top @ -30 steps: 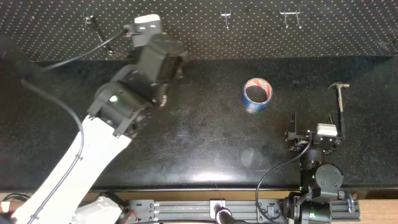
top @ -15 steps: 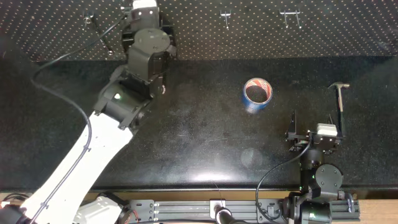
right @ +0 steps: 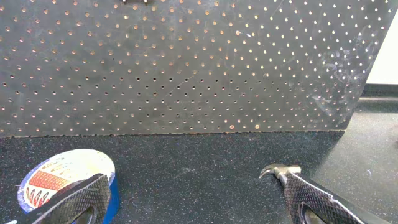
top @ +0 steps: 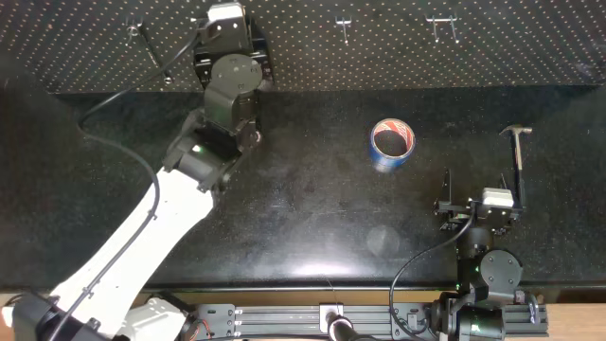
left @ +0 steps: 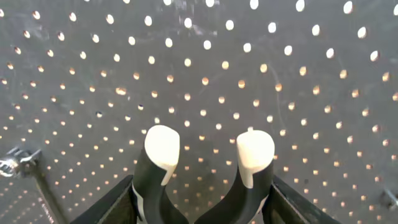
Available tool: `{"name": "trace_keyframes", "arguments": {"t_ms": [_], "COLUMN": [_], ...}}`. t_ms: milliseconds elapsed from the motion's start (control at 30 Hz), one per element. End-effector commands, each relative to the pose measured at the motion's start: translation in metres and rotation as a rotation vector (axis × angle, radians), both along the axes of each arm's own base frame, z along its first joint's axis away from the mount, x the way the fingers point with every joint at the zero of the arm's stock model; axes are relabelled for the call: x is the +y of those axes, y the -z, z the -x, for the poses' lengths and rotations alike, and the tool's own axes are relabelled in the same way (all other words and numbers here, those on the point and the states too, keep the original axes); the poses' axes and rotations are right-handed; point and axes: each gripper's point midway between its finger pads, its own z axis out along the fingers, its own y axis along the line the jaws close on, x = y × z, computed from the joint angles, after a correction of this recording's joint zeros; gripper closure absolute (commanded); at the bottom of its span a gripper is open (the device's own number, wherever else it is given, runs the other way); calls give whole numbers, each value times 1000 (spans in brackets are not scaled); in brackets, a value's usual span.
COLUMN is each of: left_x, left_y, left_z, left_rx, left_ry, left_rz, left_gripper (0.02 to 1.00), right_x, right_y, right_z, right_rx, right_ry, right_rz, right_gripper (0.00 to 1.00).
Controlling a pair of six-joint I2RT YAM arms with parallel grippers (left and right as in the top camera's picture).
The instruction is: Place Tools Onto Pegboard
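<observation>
My left gripper (left: pixel 208 146) is closed on a tool with two black, white-tipped handles, close to the black pegboard (left: pixel 261 74). From above, it (top: pixel 227 28) is at the board's left part. A thin dark tool (top: pixel 156 59) hangs from the left hook (top: pixel 138 33), and that hook (left: pixel 15 163) also shows beside my left fingers. On the table lie a blue tape roll (top: pixel 391 144) and a hammer (top: pixel 517 156). My right gripper (right: pixel 196 183) stands open near the front edge, with the tape roll (right: pixel 62 177) and the hammer head (right: pixel 280 169) ahead of it.
Two bare hooks (top: pixel 346 28) (top: pixel 442 28) stick out of the pegboard (top: pixel 398 43) further right. The black table (top: pixel 303 208) is bare in the middle. A black cable (top: pixel 114 90) trails from the left arm across the table's left side.
The left arm has swung forward, turning its gripper square to the pegboard. The right arm, tape roll and hammer have not moved.
</observation>
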Motion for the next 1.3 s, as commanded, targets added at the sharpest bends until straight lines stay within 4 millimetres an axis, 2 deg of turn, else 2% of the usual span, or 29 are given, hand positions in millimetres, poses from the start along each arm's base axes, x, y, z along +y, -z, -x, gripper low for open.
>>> {"name": "trace_keyframes", "arguments": {"t_ms": [33,300,567,833,1300], "left_x": [3,0,5,12,13], "left_y": [4,9,25,41,74], "left_z": [-12,-25,-23,-22,-19], "left_rx": [-25,-60,-119,-91,-41], "left_ry": [-35,-43,-50,-55,-60], "left_rz": [-1,22,55,41,62], "left_gripper": [991,991,989,989,989], "right_x": [-3,-3,-3,-3,-3], "right_y": [1,1,1,1,1], "right_z": [1,1,1,1,1], "right_rx": [3,3,3,3,3], "right_ry": [13,13,13,13,13], "right_rz": [10,10,10,10,10], "right_gripper": [82,82,82,82,80]}}
